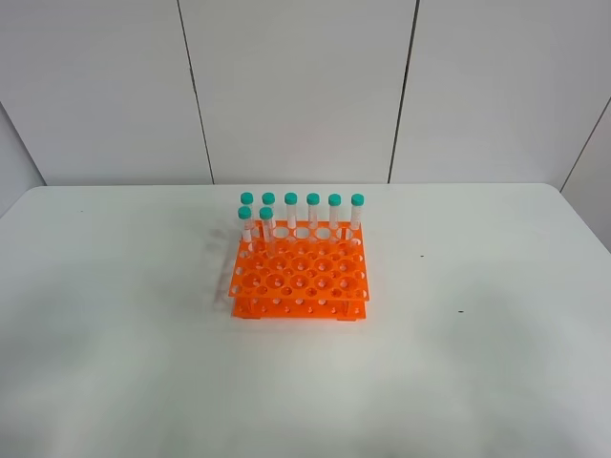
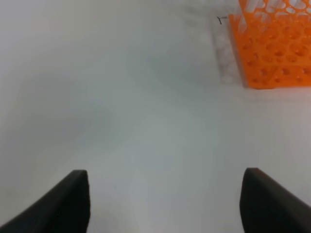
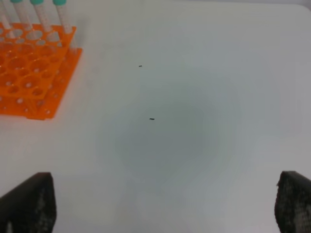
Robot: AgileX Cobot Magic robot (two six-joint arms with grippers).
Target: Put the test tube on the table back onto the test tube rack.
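The orange test tube rack [image 1: 301,277] stands at the middle of the white table [image 1: 477,363]. Several teal-capped test tubes [image 1: 313,212] stand upright in its back rows. I see no test tube lying on the table in any view. Neither arm shows in the exterior high view. The left gripper [image 2: 165,194] is open and empty above bare table, with the rack [image 2: 277,48] some way ahead of it. The right gripper [image 3: 165,194] is open and empty above bare table, with the rack [image 3: 34,73] and some tubes [image 3: 62,19] well off to one side.
White wall panels stand behind the table's far edge. Two small dark specks [image 3: 152,119] mark the tabletop to the right of the rack; both also show in the exterior high view [image 1: 460,311].
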